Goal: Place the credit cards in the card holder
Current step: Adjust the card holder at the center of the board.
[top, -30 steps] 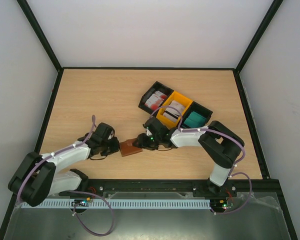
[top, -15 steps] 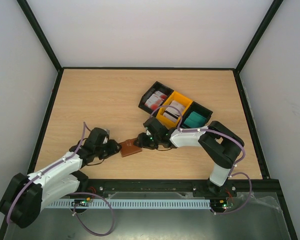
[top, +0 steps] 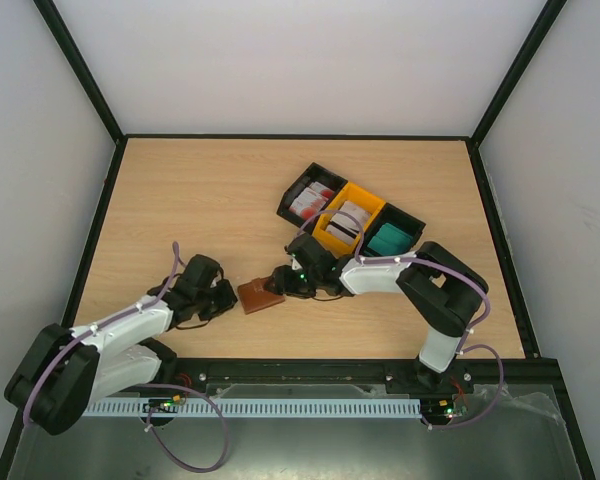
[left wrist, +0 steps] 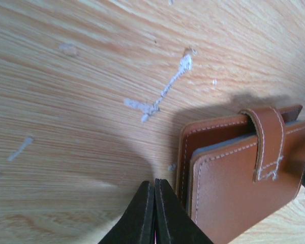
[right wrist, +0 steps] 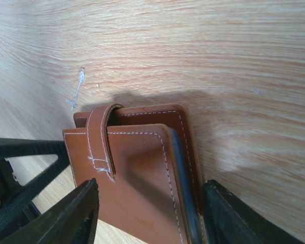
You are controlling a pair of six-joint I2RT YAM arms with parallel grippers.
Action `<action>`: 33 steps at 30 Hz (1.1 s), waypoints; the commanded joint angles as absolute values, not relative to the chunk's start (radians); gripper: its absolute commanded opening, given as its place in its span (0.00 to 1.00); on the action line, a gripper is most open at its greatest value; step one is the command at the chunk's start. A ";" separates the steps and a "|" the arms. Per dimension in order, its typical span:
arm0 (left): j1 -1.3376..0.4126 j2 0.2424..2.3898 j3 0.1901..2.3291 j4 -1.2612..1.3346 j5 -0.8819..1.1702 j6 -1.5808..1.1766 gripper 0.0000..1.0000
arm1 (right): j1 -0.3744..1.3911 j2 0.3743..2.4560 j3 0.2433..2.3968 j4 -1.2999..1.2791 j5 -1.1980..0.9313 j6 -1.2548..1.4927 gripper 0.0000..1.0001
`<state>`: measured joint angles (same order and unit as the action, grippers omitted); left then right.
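Lying btwn R claw (right wrist: 151, 190) jaws: card holder (right wrist: 137, 168)

You worked at a light wood-grain table (top: 200, 200), scuffed white in places, boxed in by plain white walls (top: 300, 60) and black frame bars (top: 80, 80), under soft, even light.

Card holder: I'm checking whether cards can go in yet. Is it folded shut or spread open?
Folded shut. The card holder lies flat, covers stacked, its strap looped over the top cover; no inner slots show.
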<state>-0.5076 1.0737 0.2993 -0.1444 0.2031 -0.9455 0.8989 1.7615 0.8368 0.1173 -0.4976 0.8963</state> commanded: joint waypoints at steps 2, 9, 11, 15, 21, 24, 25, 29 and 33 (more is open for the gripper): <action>-0.506 1.117 0.288 -0.268 0.082 -0.990 0.04 | 0.904 1.761 0.813 0.027 -0.424 0.874 0.57; -0.506 1.130 0.305 -0.250 0.120 -0.968 0.04 | 0.904 1.783 0.816 0.070 -0.509 0.882 0.56; -0.506 1.074 0.315 -0.244 0.136 -0.957 0.06 | 0.904 1.782 0.816 0.063 -0.496 0.881 0.55; -0.505 0.955 0.318 -0.211 0.182 -0.960 0.13 | 0.904 1.790 0.816 0.057 -0.478 0.886 0.54; -0.503 0.953 0.280 -0.089 0.298 -0.982 0.26 | 0.904 1.799 0.815 0.060 -0.478 0.889 0.54; -0.505 0.995 0.268 -0.025 0.341 -0.982 0.31 | 0.904 1.800 0.816 0.058 -0.484 0.886 0.53; -0.505 1.011 0.271 -0.027 0.330 -0.977 0.31 | 0.904 1.800 0.816 0.059 -0.486 0.884 0.53; -0.503 1.066 0.280 -0.056 0.277 -0.956 0.23 | 0.904 1.802 0.812 0.074 -0.506 0.881 0.53; -0.503 1.119 0.275 -0.065 0.267 -0.933 0.10 | 0.904 1.800 0.799 0.087 -0.522 0.881 0.53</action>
